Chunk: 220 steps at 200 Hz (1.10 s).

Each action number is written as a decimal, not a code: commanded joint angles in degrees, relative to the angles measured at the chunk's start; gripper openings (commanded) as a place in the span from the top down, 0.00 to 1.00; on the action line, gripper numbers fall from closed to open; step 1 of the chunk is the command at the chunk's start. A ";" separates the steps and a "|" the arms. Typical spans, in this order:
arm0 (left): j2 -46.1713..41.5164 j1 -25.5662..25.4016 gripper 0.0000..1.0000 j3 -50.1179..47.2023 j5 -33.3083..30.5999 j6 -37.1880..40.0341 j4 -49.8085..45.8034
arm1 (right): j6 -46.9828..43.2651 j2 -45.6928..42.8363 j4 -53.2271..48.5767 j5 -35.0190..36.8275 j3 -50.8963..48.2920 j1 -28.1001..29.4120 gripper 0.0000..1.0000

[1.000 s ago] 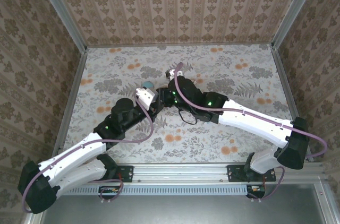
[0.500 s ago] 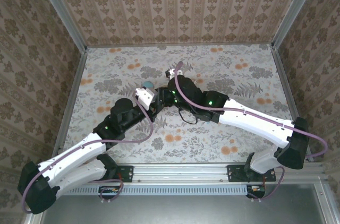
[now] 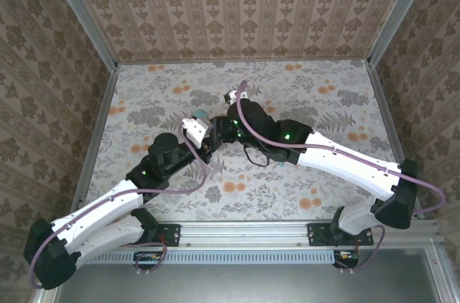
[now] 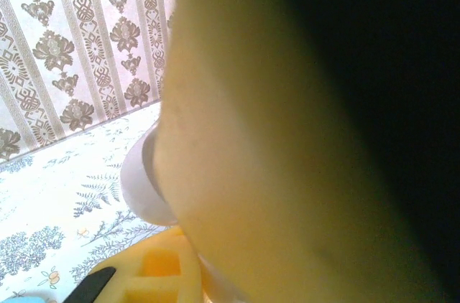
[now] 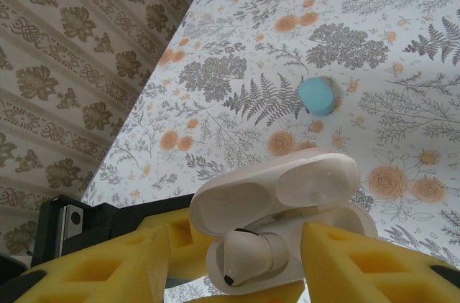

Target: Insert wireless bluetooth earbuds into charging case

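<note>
Where the two arms meet at mid-surface, the left end effector [image 3: 207, 136] is nearly closed. Its own wrist view is largely masked by one of the right end effector's yellow pads [image 4: 251, 174] close to the lens, with a white rounded body showing at that pad's edge. In the right wrist view, yellow foam shows beneath the charging case [image 5: 277, 210]. The grip therefore appears to be on the case, though the contact itself is not clearly seen. The right end effector [image 5: 237, 235] stands partly open, one pad on either side of the case; whether either pad touches it cannot be told. The case is held off the surface [image 5: 402, 52] with its lid swung open. One pale earbud [image 5: 248, 254] sits in the body of the case, part of which is hidden behind a pad. A teal-blue rounded object lies on the surface beyond the case, apart from it.
</note>
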 commanded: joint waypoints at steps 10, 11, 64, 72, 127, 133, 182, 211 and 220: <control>-1.32 -0.43 1.00 0.88 0.35 -0.40 2.55 | -2.18 -2.73 -3.54 1.73 2.30 -0.78 0.48; -1.34 -0.43 1.00 0.88 0.39 -0.40 2.56 | -2.22 -2.83 -3.57 1.79 2.29 -0.82 0.48; -0.92 0.45 1.00 -2.18 8.31 0.16 8.88 | -2.04 -7.17 -6.25 -3.83 0.62 -6.66 0.49; -0.75 0.61 1.00 -2.49 11.15 0.66 10.25 | -1.30 -7.84 -5.99 -6.13 -0.52 -8.49 0.50; 0.80 0.89 1.00 -1.15 23.65 6.30 11.70 | -0.37 -10.52 -6.14 -14.23 -5.07 -15.81 0.52; 0.92 0.93 1.00 -1.06 24.00 6.64 11.79 | -0.11 -10.86 -5.56 -15.44 -5.86 -16.55 0.52; 1.22 0.88 1.00 -0.99 24.70 11.03 11.52 | 1.86 -11.31 -3.73 -22.03 -10.91 -23.57 0.52; 1.01 0.92 1.00 -0.97 23.56 12.83 10.52 | 1.01 -8.73 -5.71 -23.84 -10.52 -26.45 0.52; 0.95 0.88 1.00 -0.96 22.99 13.46 10.17 | 0.49 -7.49 -5.59 -24.15 -10.24 -26.94 0.52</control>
